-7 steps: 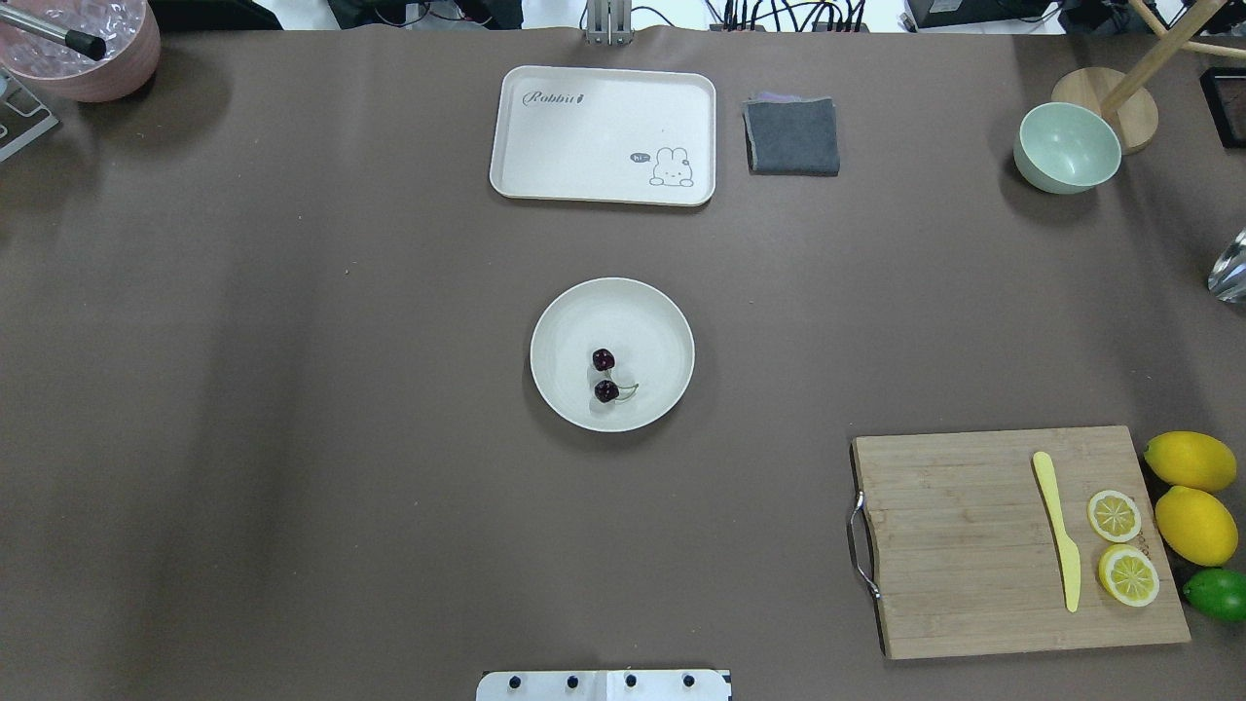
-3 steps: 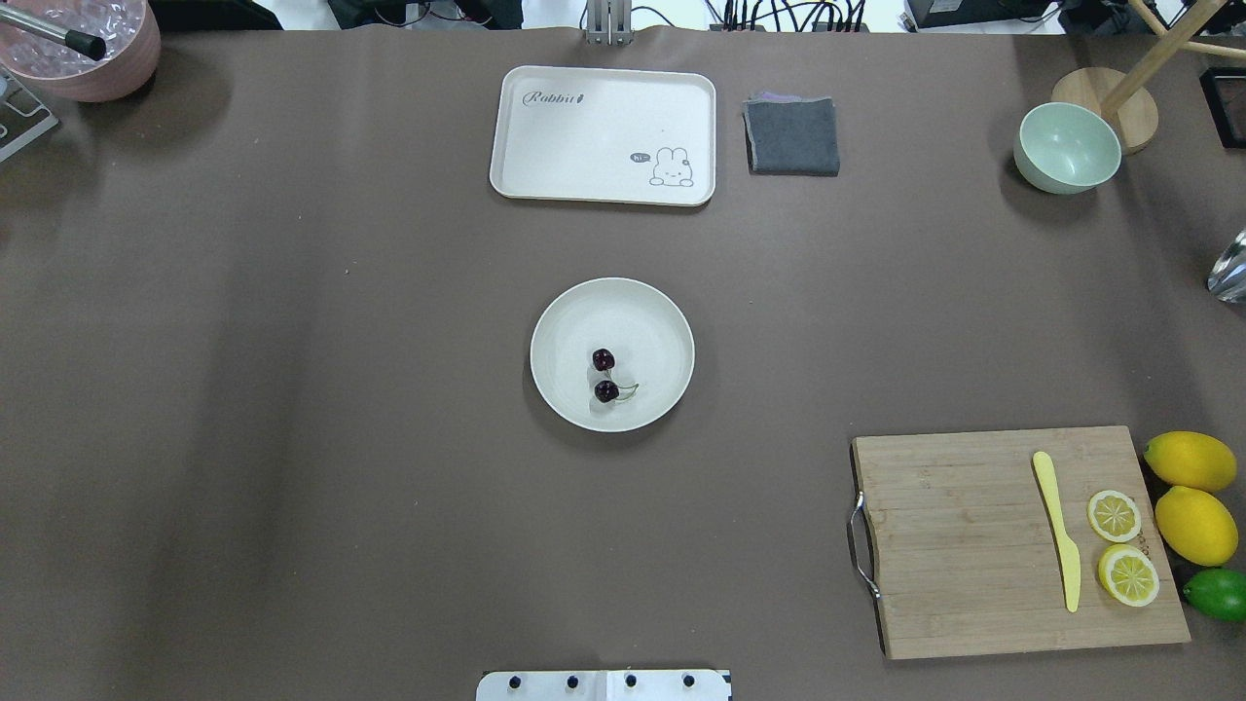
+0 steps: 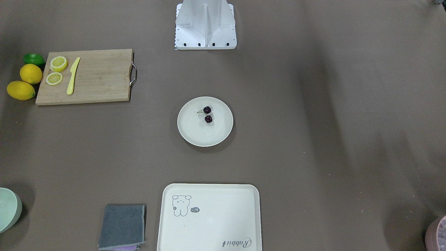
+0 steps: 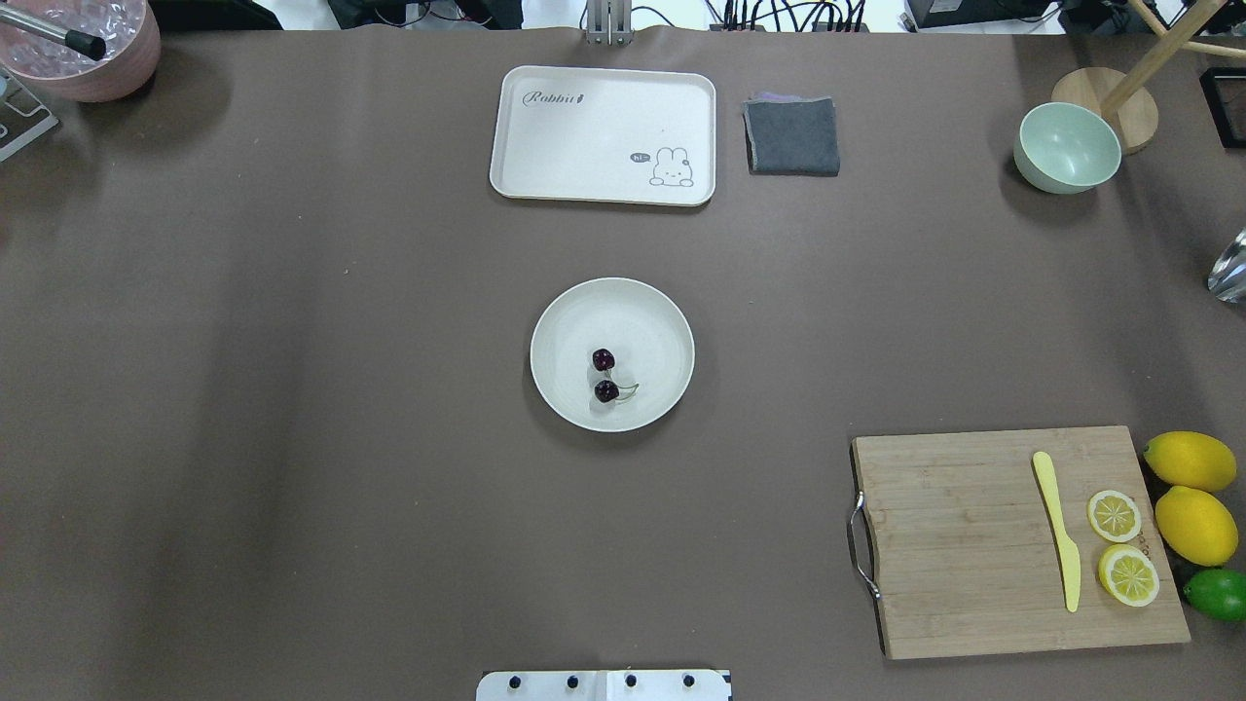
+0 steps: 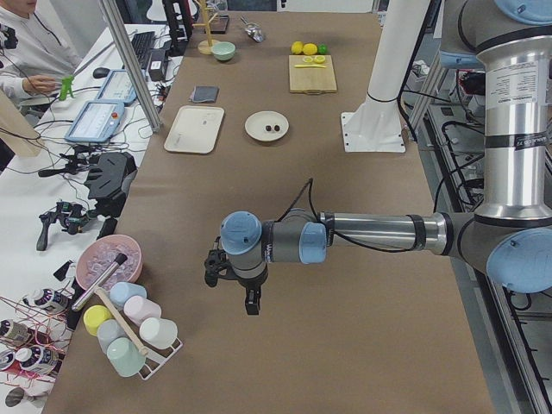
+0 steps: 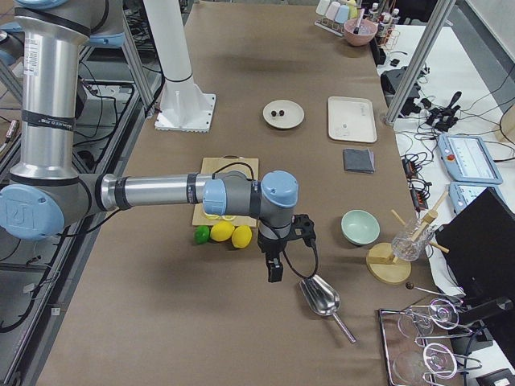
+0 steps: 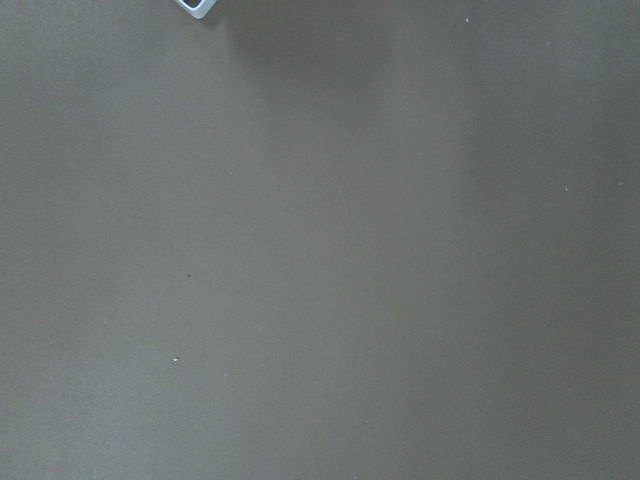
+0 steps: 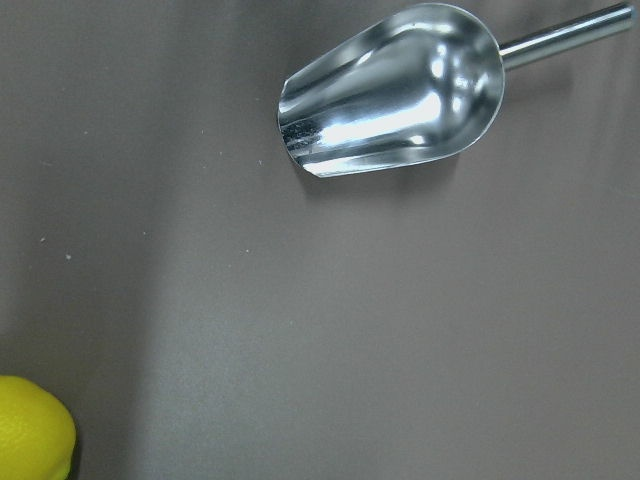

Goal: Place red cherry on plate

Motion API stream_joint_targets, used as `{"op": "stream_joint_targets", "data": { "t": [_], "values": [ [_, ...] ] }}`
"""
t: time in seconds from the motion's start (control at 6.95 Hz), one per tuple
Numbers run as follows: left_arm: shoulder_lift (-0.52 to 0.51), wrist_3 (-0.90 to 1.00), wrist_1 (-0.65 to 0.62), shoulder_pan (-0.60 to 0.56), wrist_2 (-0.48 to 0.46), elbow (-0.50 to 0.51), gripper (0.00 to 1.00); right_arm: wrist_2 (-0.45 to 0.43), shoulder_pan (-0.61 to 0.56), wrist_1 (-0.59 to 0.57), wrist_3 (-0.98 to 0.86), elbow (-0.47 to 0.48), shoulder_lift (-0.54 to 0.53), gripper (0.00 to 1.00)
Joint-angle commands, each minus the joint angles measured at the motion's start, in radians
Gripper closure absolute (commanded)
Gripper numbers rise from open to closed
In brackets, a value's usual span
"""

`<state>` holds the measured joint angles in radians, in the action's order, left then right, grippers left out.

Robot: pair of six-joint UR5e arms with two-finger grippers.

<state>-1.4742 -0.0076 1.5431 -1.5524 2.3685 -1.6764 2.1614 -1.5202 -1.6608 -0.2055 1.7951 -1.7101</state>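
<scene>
The red cherry [image 4: 604, 359], a pair of dark maroon fruits joined by a thin stem, lies inside the round cream plate [image 4: 644, 313] at the table's middle. The front-facing view shows the same cherry [image 3: 208, 119] on the plate [image 3: 202, 135]. Neither gripper appears overhead or from the front. My left gripper [image 5: 250, 303] hangs over bare table far from the plate at the table's left end. My right gripper [image 6: 275, 273] hangs near the lemons at the right end. I cannot tell whether either is open or shut. Nothing shows between their fingers in the wrist views.
A rabbit tray [image 4: 603, 134], grey cloth [image 4: 791, 136] and mint bowl [image 4: 1068, 148] sit along the far side. The cutting board [image 4: 973, 545] with a yellow knife and lemon slices lies at the near right, with lemons [image 4: 1192, 487] beside it. A metal scoop [image 8: 400, 90] lies under the right wrist.
</scene>
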Motion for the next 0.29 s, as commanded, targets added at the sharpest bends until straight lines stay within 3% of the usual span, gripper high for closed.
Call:
{"op": "stream_joint_targets", "data": {
  "t": [0.0,0.14],
  "values": [
    [0.0,0.0,0.0,0.0,0.0,0.0,0.02,0.0,0.0,0.001,0.0,0.001,0.001,0.0],
    [0.0,0.0,0.0,0.0,0.0,0.0,0.02,0.0,0.0,0.001,0.002,0.001,0.0,0.0]
  ]
}}
